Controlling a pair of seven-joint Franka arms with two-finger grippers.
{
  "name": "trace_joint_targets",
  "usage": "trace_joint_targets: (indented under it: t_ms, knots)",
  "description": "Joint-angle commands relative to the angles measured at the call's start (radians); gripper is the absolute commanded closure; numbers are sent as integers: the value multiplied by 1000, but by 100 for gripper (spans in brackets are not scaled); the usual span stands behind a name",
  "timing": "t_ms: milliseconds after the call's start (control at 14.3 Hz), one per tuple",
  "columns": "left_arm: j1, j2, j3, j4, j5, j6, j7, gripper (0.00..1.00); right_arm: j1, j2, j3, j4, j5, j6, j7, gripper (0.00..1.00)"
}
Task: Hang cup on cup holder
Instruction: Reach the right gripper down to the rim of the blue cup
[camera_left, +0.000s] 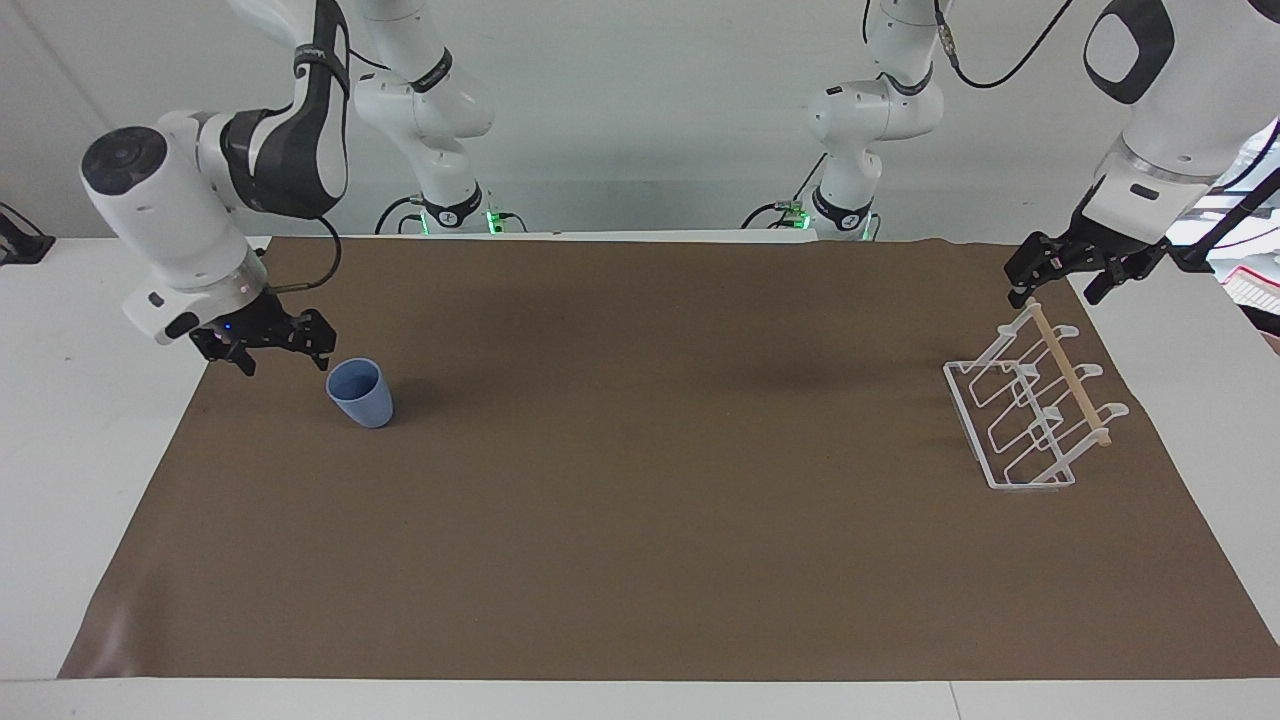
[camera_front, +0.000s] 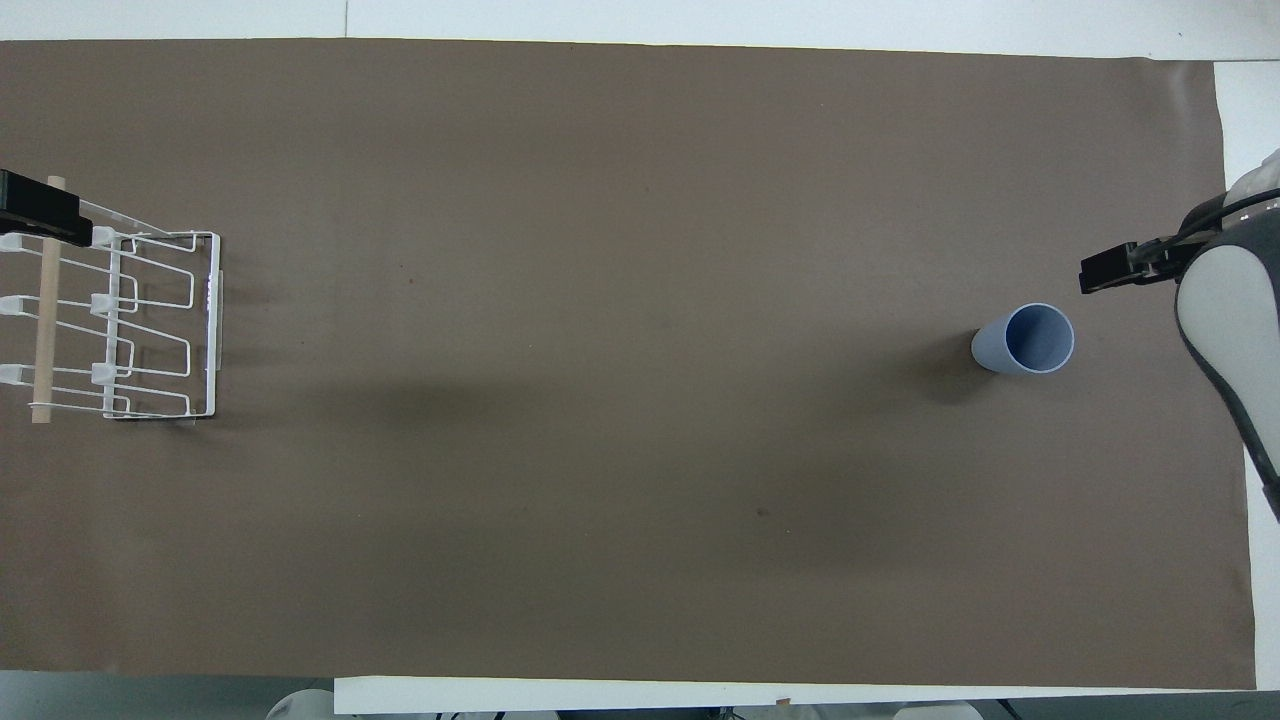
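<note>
Cup (camera_left: 359, 392): upright, mouth up, on the brown mat (camera_left: 640, 520) toward the right arm's end of the bench; nothing holds it.
Holder (camera_left: 1035, 405): white wire rack with a wooden rod on top, on the mat at the left arm's end, well apart from the cup.
Right tool (camera_left: 275, 350): still high over the mat, not yet down beside the cup, fingers apart, empty; from the facing view it looks clear of the rim, though the gap is hard to judge.
Left tool (camera_left: 1062, 272): waiting above the holder's end farther from the robots, fingers apart, empty.
Stage: approach to the grasp, by my reading; nothing hung yet.
Risk: the cup is light and tapered, so a finger brushing the rim could tip or push it; a grip too high on the smooth wall may slip.
Risk later: the long carry ends near the left tool, and a prong could be missed.
</note>
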Motion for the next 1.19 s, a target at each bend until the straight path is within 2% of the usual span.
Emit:
trace_joint_targets:
  t_ms: [0,210,489,769,839,1118]
  knots:
    - [1,-18,4,-22,-11,0,-9,0,-24,-12,7,-70,23,23,-54,1]
    - [1,-18,4,-22,-11,0,-9,0,-38,20,7,-99,23,84,-123,2]
    - [1,-18,4,-22,-11,0,-9,0,-39,24,7,-133,23,115,-118,2]
    - [1,-18,4,-22,-11,0,-9,0,-36,24,7,-193,23,199,-121,7]
    - [1,-18,4,-22,-11,0,-9,0,-38,30,7,-202,23,210,-123,10]
    - [1,-18,4,-22,-11,0,-9,0,-35,28,7,-210,23,209,-121,43]
